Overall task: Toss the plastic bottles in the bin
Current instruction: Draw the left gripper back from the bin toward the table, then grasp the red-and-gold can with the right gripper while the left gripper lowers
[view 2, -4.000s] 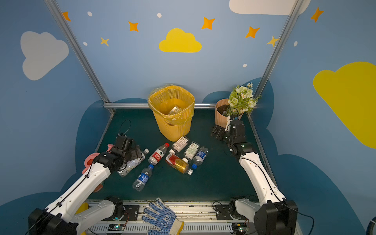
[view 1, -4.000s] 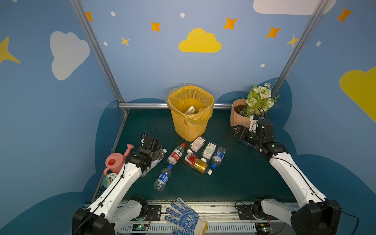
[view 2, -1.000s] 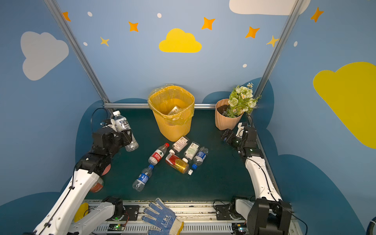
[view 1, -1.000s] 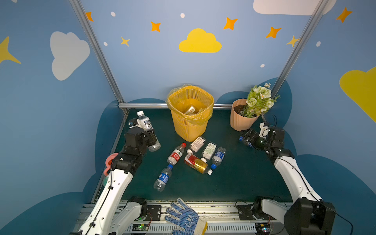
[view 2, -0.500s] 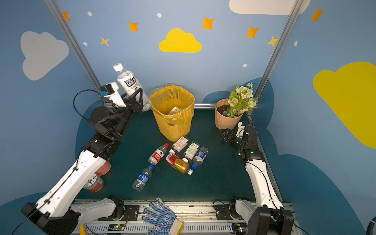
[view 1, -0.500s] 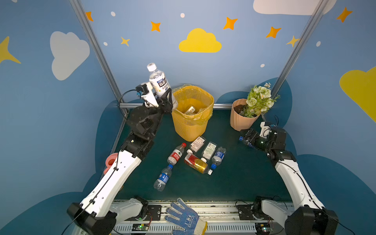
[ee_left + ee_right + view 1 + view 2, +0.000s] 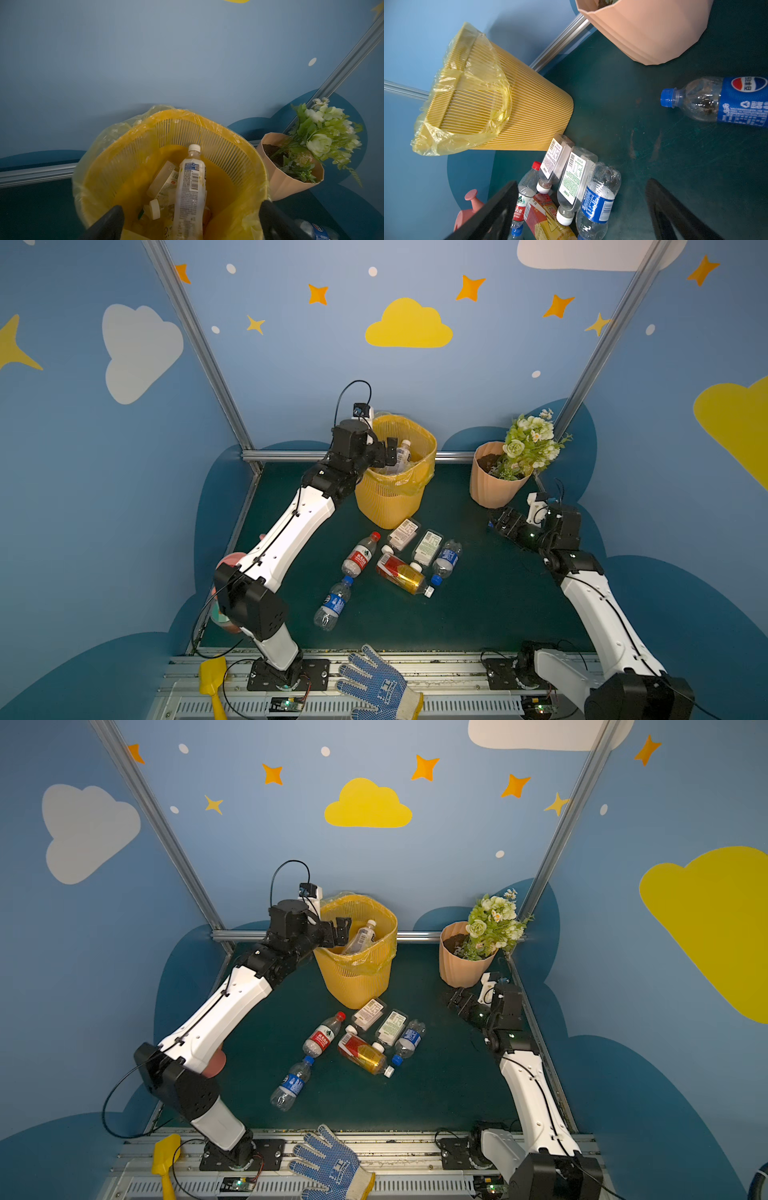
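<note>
Over the bin [image 7: 390,502] at the back edge of the bench [image 7: 478,605], the left pincer [image 7: 190,223] is now spread. The bottle [image 7: 190,187] it held raised half a second ago leans free inside, just ahead of it. Six bottles [image 7: 399,574] lie mid-bench with open room around them. Right pincer [image 7: 500,525], spread, hovers by the right edge.

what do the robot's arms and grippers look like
Both arms, left arm and right arm, have smooth white link shells with blocky black joints. Thin black cables run along them, one looping above the left wrist. The left gripper and right gripper have black tapering fingers and a white camera mount behind them.
</note>
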You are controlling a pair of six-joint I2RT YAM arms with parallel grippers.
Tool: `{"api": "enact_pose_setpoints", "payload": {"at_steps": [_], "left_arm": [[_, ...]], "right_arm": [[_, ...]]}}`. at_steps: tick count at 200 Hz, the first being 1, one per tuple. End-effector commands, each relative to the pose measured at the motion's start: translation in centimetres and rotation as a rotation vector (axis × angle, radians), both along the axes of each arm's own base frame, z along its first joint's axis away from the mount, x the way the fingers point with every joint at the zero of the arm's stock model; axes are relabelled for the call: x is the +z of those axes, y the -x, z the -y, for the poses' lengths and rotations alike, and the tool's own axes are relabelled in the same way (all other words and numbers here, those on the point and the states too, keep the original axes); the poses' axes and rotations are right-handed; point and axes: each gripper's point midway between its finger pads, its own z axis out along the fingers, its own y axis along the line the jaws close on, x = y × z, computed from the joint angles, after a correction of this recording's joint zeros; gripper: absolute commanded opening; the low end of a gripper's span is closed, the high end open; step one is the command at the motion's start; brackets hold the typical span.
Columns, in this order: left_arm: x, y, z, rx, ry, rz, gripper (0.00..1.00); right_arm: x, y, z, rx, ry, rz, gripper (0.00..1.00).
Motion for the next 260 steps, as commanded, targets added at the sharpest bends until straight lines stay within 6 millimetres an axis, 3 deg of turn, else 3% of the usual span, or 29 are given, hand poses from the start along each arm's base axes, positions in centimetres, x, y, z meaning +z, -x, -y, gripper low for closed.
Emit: {"api": "enact_pose_setpoints", "payload": {"at_steps": [1, 16, 46, 116, 157, 195, 230, 260], "left_arm": [[10.4, 5.3, -2.2, 0.004, 0.08, 0.27, 1.0], [11.4, 7.3, -3.0, 0.009, 0.072, 0.314, 1.0], [10.0, 9.5, -5.4, 0.067, 0.053, 0.337, 1.0], [1.7, 12.4, -9.4, 0.185, -0.003, 0.185, 1.0], [-4.2, 13.5, -10.2, 0.2, -0.026, 0.05, 1.0], [-10.4, 14.1, -8.5, 0.123, -0.064, -0.131, 1.0], [-14.4, 15.1, -4.3, -0.031, -0.156, -0.227, 1.0], [-17.4, 16.1, -1.9, -0.049, -0.171, -0.362, 1.0]], "right_arm": [[1.1, -0.3, -0.1, 0.005, 0.014, 0.024, 0.93], [0.8, -0.4, -0.4, 0.016, 0.008, 0.015, 0.93], [0.5, -0.7, -1.3, 0.036, 0.002, 0.005, 0.93], [-0.6, -1.3, -4.6, 0.103, 0.026, -0.04, 0.93], [-2.1, -1.2, -7.4, 0.148, 0.033, -0.094, 0.92], [-4.2, -1.0, -9.3, 0.171, 0.072, -0.149, 0.92], [-5.3, -0.8, -8.8, 0.156, 0.108, -0.184, 0.93], [-5.4, -0.6, -8.4, 0.151, 0.135, -0.186, 0.93]]}}
